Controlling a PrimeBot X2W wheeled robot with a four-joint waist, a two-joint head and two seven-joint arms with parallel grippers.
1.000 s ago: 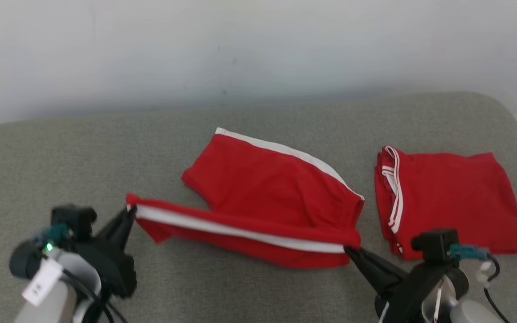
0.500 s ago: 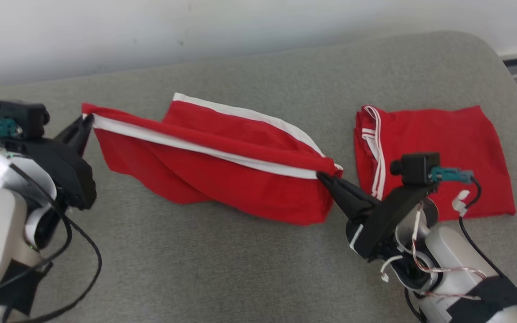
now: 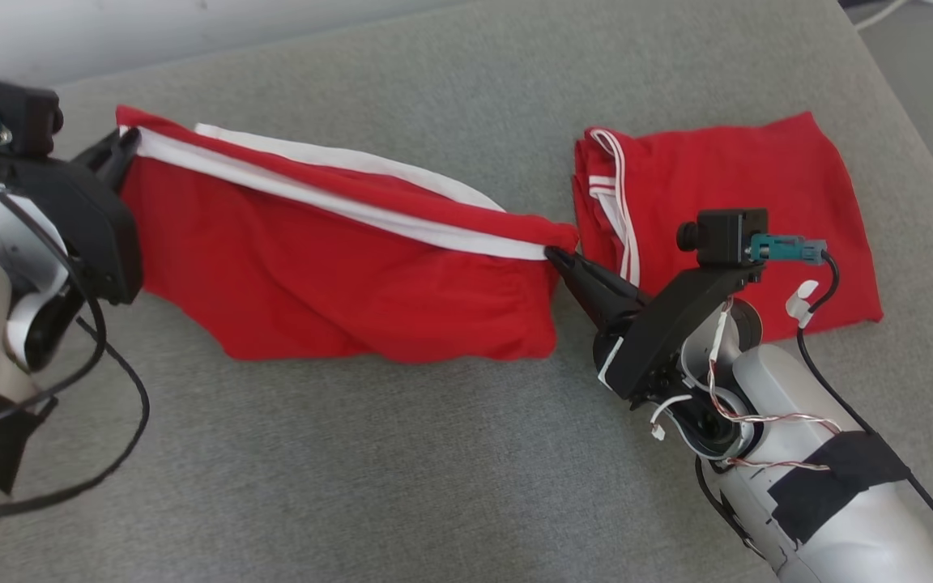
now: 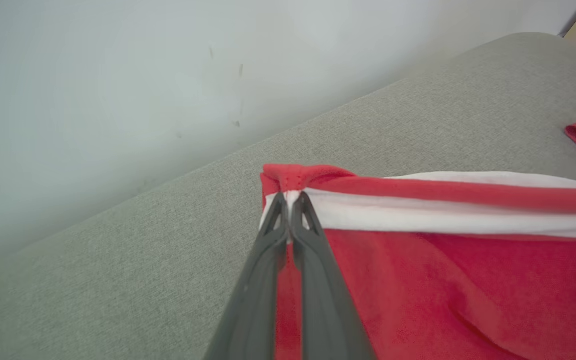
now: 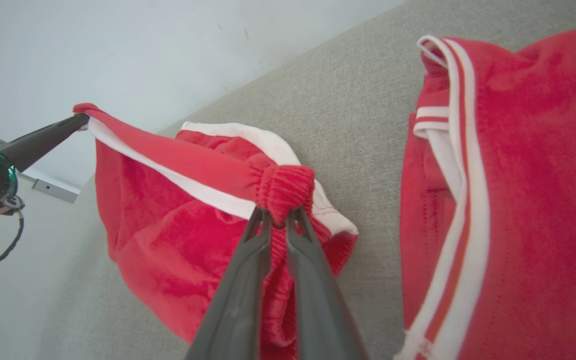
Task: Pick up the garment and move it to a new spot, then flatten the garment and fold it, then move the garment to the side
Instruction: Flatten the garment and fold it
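Observation:
The garment [image 3: 329, 267] is a pair of red shorts with white side stripes, stretched between my two grippers above the grey cushion. My left gripper [image 3: 128, 139] is shut on its left corner, where the fingertips pinch the white stripe [image 4: 288, 197]. My right gripper [image 3: 554, 253] is shut on the elastic waistband at the right end [image 5: 283, 192]. The red cloth [image 5: 168, 235] hangs down below the taut top edge. In the right wrist view my left gripper [image 5: 80, 120] appears at the far left, holding the other corner.
A second red garment [image 3: 717, 210] with white stripes lies folded on the grey cushion [image 3: 369, 453] just right of my right gripper [image 5: 508, 190]. A pale wall [image 4: 118, 75] runs behind the cushion. The cushion's rounded edge is at the far right.
Both grippers have carried the garment's near edge away from me, so the cloth now hangs from them. The head camera has tilted down, shifting the whole picture.

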